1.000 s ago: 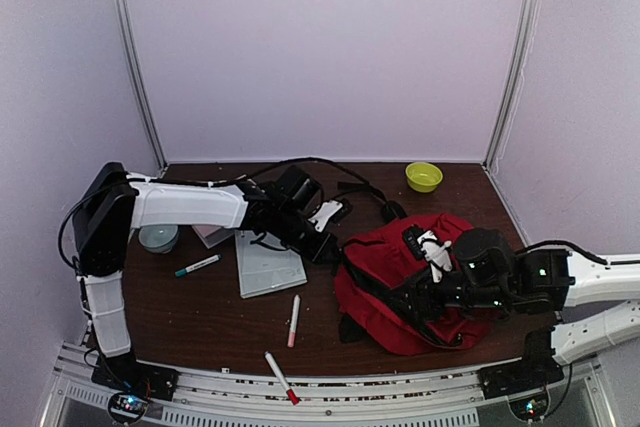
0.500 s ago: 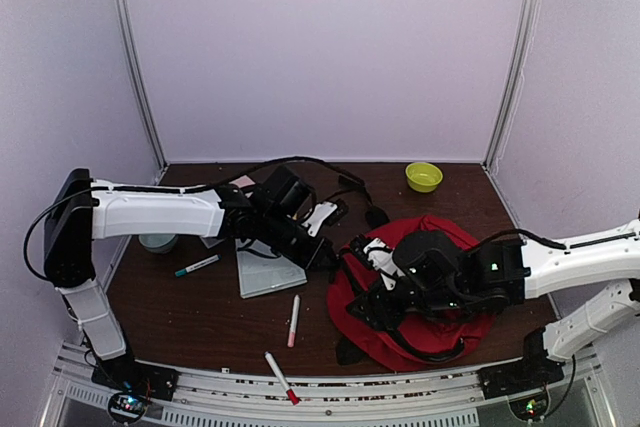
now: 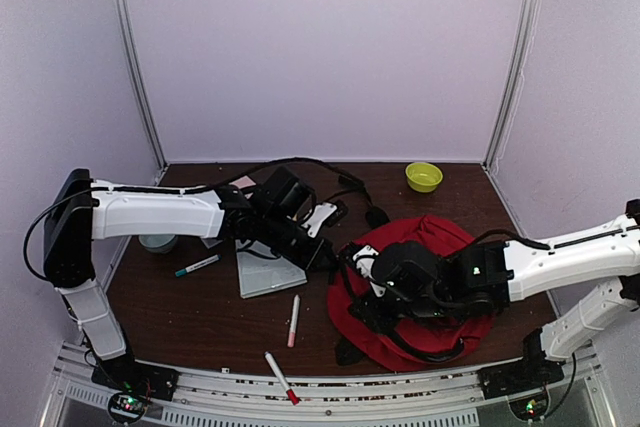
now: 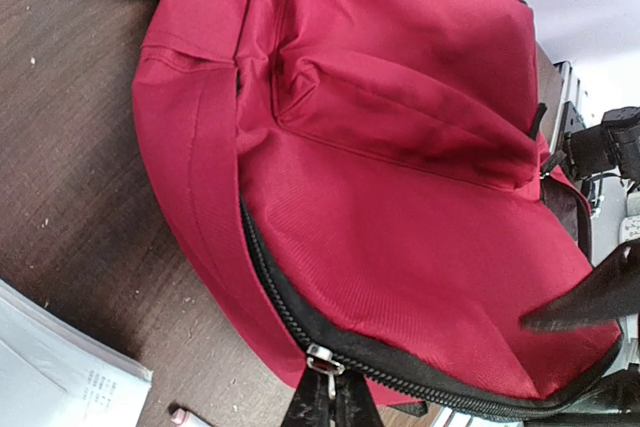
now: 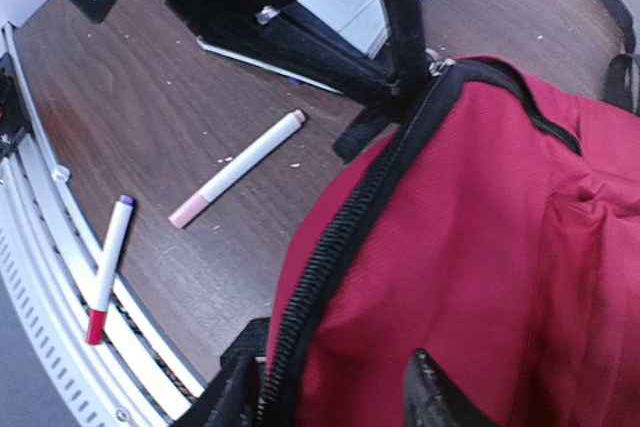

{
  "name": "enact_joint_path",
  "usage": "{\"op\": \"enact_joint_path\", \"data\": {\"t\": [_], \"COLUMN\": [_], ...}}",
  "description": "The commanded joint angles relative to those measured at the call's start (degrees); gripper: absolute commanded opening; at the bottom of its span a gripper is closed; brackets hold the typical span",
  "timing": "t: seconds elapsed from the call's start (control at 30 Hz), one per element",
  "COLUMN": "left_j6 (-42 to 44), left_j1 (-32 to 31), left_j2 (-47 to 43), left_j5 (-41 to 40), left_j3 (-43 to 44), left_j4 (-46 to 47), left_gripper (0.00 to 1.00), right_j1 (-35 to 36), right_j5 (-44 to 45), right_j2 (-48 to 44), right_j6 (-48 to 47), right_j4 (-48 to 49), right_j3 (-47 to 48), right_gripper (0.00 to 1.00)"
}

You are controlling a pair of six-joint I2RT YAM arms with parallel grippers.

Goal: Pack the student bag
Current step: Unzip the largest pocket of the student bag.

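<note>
Opening the bag [image 3: 435, 232], on the tabletop [image 3: 200, 317] at right.
The left gripper [image 4: 325, 402] pinches the zip pull [image 4: 320, 359]; the right gripper [image 5: 335, 387] straddles the zipped rim, grip unclear. Next: draw the pull along its track.

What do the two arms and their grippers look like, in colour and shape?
Both arms have white tube-like links and black joints. A black cable runs along the left arm; the right arm shows small green lights. The left gripper and right gripper are black, each with two fingers.
</note>
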Motion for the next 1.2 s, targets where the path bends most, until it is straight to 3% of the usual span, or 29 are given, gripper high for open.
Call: {"op": "enact_joint_path", "data": {"t": [0.0,0.33,0.4,0.5,0.63,0.9,1.17], "left_j6": [0.3,0.5,0.4,0.5,0.7,3.3,9.8], "left_j1": [0.0,0.0,0.0,0.0,0.0,0.0,3.3], "left_j2": [-2.6,-2.9,-3.0,-3.0,-2.9,2.0,9.0], "left_j5": [-0.5,-0.3,-0.4,-0.4,-0.3,-1.2,-0.4], "left_j3": [-0.8,-0.4,-0.4,-0.5,-0.8,1.1,8.1], "left_j4": [2.6,2.4,2.4,2.4,2.7,2.1,-5.7], "left_gripper": [0.0,0.0,0.0,0.0,0.0,0.0,0.0], "right_j1": [0.9,1.4,1.6,2.0,2.4,3.1,3.1], "right_j5": [6.5,5.2,5.2,6.2,6.9,3.4,-0.4], "right_j2": [0.8,2.1,2.8,3.1,0.7,-9.3,-13.2], "right_j6": [0.6,1.0,1.5,2.5,3.9,4.9,4.7], "right_j4": [-5.9,-4.4,-4.5,-5.0,-5.3,-3.2,-3.1], "right_j3": [2.9,2.6,2.5,2.1,0.4,-5.4,-8.3], "right_gripper": [0.51,0.4,0.32,0.13,0.0,0.0,0.0]}}
